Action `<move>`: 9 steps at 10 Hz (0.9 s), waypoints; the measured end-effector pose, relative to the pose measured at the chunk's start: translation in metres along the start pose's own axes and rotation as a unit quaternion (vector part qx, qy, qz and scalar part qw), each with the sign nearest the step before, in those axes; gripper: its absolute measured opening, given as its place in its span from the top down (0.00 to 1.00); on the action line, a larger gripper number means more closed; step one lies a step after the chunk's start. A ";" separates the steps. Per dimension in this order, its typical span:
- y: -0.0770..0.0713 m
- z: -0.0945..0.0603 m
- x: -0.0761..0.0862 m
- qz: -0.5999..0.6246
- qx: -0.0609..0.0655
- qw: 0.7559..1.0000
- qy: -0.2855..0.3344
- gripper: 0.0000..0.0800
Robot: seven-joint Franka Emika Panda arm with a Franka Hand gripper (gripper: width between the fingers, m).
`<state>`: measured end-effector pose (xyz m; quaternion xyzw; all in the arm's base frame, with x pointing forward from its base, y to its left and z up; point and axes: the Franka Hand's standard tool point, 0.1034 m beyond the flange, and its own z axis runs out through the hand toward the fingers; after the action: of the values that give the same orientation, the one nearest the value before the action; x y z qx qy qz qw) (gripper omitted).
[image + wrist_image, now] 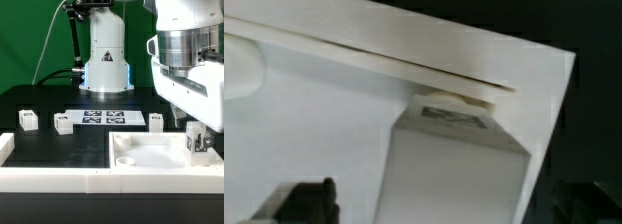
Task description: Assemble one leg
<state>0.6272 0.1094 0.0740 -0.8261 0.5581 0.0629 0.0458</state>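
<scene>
One leg (198,142), a small white block with a tag, stands upright on the right near corner of the large white panel (150,150). My gripper (197,128) hangs right over it. In the wrist view the leg (455,150) runs down between my jaws to the panel (331,120). My gripper (446,208) looks open. A gap shows between the dark finger (304,200) and the leg's side. Three other legs (27,120) (63,124) (156,121) stand loose on the black table.
A thick white wall (60,180) runs along the front and sides around the panel. The marker board (100,117) lies flat behind the legs. The arm's base (105,65) stands at the back.
</scene>
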 end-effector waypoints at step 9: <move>-0.004 0.004 -0.008 -0.469 -0.029 0.882 0.043 0.19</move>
<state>0.6275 0.1185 0.0715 -0.9942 0.1046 0.0148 0.0217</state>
